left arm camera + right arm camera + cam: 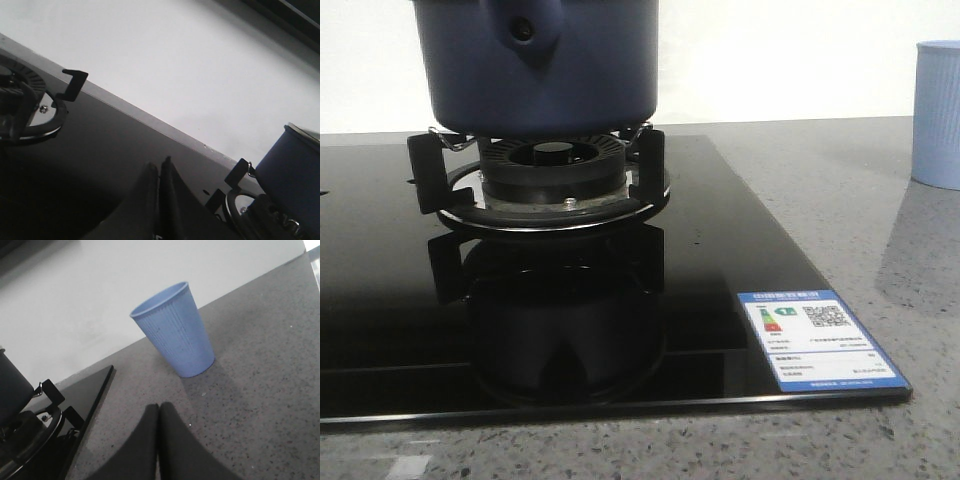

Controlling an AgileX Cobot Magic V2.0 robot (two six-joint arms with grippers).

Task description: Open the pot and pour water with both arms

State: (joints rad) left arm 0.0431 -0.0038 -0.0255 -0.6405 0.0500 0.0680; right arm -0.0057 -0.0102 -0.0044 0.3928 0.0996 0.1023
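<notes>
Nearest you, the label (817, 340) marks the black glass stove (720, 290). Behind it the pot (535, 65) sits on the burner stand (545, 185); expect heavy, rigid, slick metal, so take it at the handle mount (525, 30). Left gripper (160, 170) and right gripper (159, 412) are both clenched, empty. Cup (175, 330) stands right, well apart.

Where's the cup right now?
Front view: the cup stands upright at the far right on the grey counter, right of the stove, apart from it.
</notes>
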